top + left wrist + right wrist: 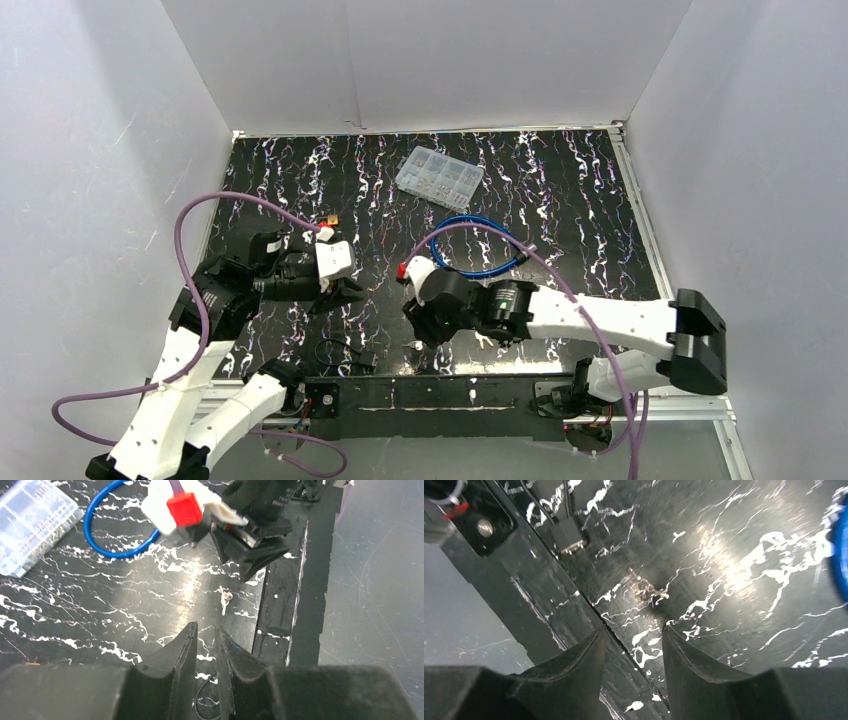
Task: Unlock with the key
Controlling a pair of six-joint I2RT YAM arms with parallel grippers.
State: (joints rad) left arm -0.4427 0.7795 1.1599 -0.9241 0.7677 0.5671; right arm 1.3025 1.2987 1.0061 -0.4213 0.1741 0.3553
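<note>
The key is lying flat on the bench, close to its near edge. The right gripper is hovering near it, jaws wide and empty. The left gripper is facing the key, narrowly parted and holding nothing. Farther back, the blue cable lock is lying on the bench, and beyond it a clear plastic box.

A black shiny tabletop with white streaks sits in the middle. Around three sides stand plain white walls.

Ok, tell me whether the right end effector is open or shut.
Open. In its wrist view the right end effector has its fingers apart, with only table between them; the key lies beyond, ungripped.
</note>
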